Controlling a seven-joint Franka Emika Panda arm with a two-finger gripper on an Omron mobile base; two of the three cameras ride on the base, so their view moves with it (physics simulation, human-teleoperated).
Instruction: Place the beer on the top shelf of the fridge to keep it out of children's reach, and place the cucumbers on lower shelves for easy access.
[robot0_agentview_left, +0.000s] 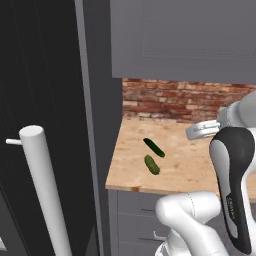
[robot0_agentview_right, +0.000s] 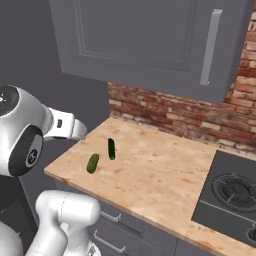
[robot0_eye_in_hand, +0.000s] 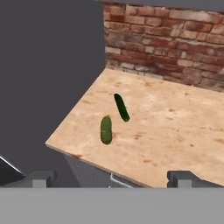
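Two dark green cucumbers lie on the wooden counter (robot0_agentview_left: 185, 170) near its left end. The darker one (robot0_agentview_left: 154, 147) (robot0_agentview_right: 111, 148) (robot0_eye_in_hand: 121, 107) is farther back, and the lighter one (robot0_agentview_left: 152, 164) (robot0_agentview_right: 93, 163) (robot0_eye_in_hand: 106, 129) lies just in front of it. My gripper (robot0_eye_in_hand: 113, 179) hangs open and empty above the counter's front left corner, looking down at both; its fingertips (robot0_eye_in_hand: 40, 178) stand wide apart. The fridge (robot0_agentview_left: 50, 75) stands left of the counter with its long white handle (robot0_agentview_left: 44, 190); its shelves are hidden. The beer is out of view.
A grey wall cabinet (robot0_agentview_right: 150, 40) hangs over the counter, with a brick wall (robot0_agentview_right: 190, 117) behind. A black stove (robot0_agentview_right: 230, 195) sits at the counter's right end. Grey drawers (robot0_agentview_left: 135, 220) run below the counter.
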